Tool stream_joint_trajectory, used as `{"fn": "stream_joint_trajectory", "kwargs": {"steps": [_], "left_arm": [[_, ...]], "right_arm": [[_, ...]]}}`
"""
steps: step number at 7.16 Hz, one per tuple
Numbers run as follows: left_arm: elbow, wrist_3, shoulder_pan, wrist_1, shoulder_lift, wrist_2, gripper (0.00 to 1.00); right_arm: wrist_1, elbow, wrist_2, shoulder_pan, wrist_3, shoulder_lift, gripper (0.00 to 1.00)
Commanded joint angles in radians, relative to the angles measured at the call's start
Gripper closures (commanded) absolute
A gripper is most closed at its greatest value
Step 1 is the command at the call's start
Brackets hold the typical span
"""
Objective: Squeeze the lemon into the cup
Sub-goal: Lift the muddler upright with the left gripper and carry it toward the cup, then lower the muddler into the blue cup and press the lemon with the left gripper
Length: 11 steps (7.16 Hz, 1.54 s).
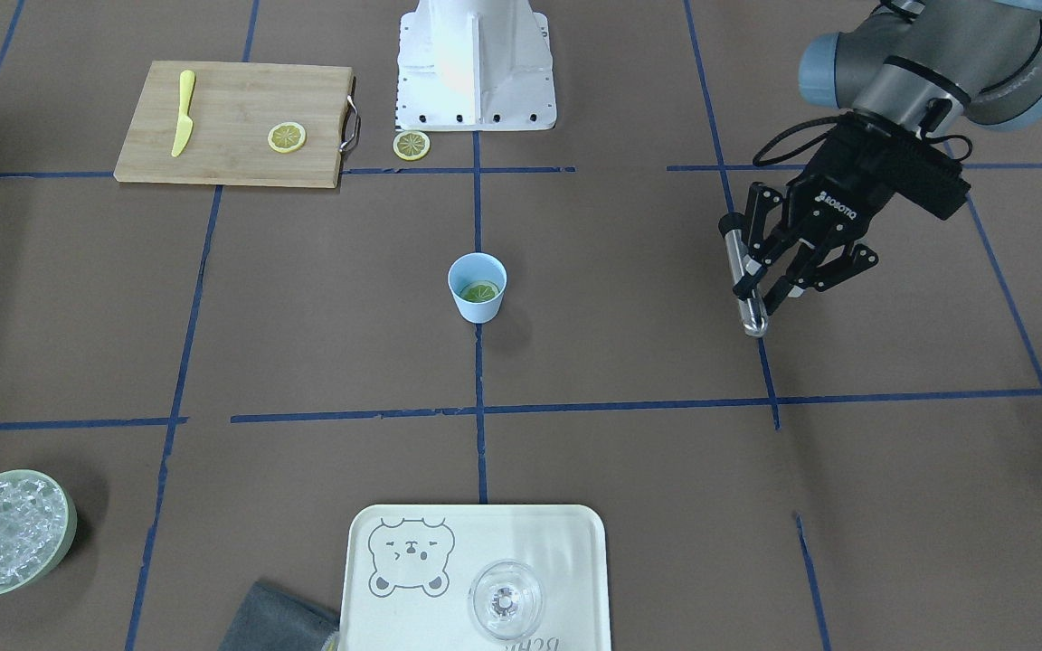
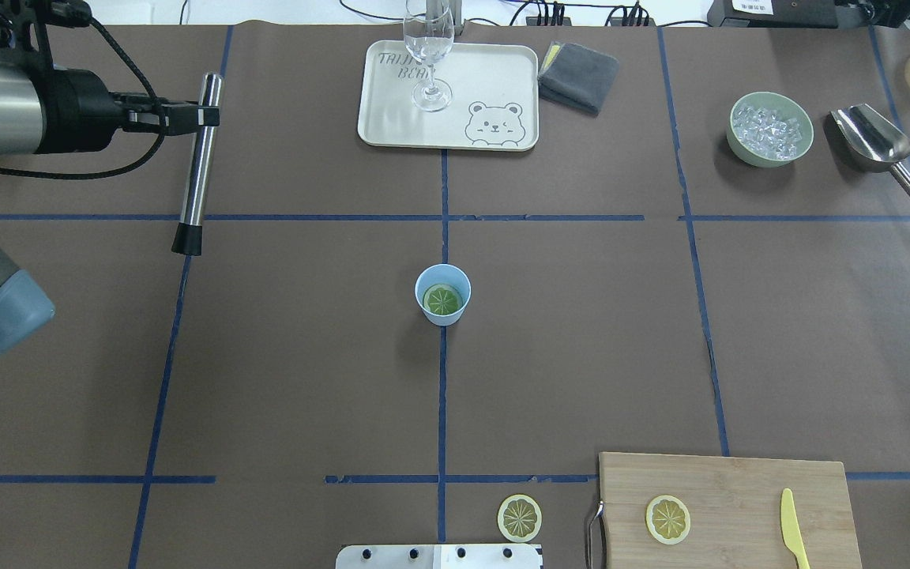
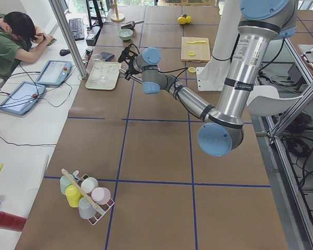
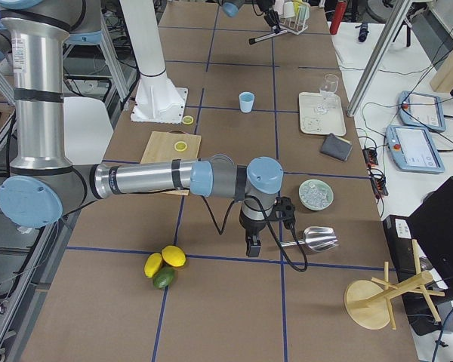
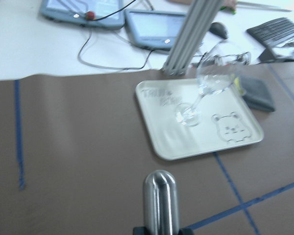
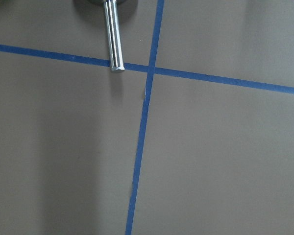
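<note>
The left jaws are pinched on a steel rod (image 2: 197,158), gripping it much nearer its bare rounded end than its black-tipped end. They hold it well up off the table (image 1: 629,298). As far as the views show, the rod's long axis lies roughly level. The black tip points back from the jaws toward the robot, and the rounded end points out ahead of them toward the operators' side.

The cup (image 1: 477,307) stands upright off to the right of these jaws, somewhat back toward the robot, lower down and well apart from them. The lemon (image 2: 442,300) lies flat in the bottom of the cup, face up.

The coming move looks to turn on that sideways gap and on how the rod lies. The rod would need to be carried rightward over the cup's mouth and swung upright, one end down, before it could press the slice. The black tip seems the likelier working end, but that is a guess.

The right jaws show only in the right side view, so I cannot tell whether they are spread or pressed together. They hang near a scoop (image 4: 317,240), with the cup far off from them. The left arm, already holding the tool, looks better placed for the move.
</note>
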Motion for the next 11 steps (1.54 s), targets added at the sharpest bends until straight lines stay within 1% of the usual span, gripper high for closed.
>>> {"fn": "stream_joint_trajectory", "kwargs": {"steps": [1, 2, 3, 4, 5, 6, 8, 9, 11], "left_arm": [[0.057, -0.007, 0.004, -0.295, -0.087, 0.001, 1.0], [0.057, -0.01, 0.011, -0.348, -0.124, 0.02, 1.0], [0.095, -0.007, 0.054, -0.438, -0.171, 0.09, 1.0], [0.139, -0.001, 0.132, -0.554, -0.196, 0.227, 1.0], [0.193, 0.002, 0.23, -0.611, -0.227, 0.341, 1.0], [0.257, 0.066, 0.286, -0.673, -0.282, 0.416, 1.0], [0.332, 0.198, 0.365, -0.719, -0.298, 0.541, 1.0], [0.387, 0.265, 0.396, -0.753, -0.32, 0.596, 1.0], [0.408, 0.298, 0.419, -0.761, -0.313, 0.6, 1.0]], "right_arm": [[0.0, -0.002, -0.004, 0.002, 0.0, -0.003, 0.0], [0.0, -0.002, -0.005, 0.005, 0.0, -0.005, 0.0], [0.0, -0.002, -0.004, 0.012, -0.005, -0.009, 0.0], [0.0, -0.002, -0.005, 0.02, -0.006, -0.011, 0.0], [0.0, -0.001, -0.004, 0.026, -0.008, -0.02, 0.0], [0.0, -0.001, -0.004, 0.037, -0.009, -0.022, 0.0], [0.0, -0.001, -0.005, 0.048, -0.012, -0.025, 0.0], [0.0, -0.001, -0.005, 0.052, -0.012, -0.031, 0.0], [0.0, -0.001, -0.004, 0.057, -0.012, -0.031, 0.0]]}}
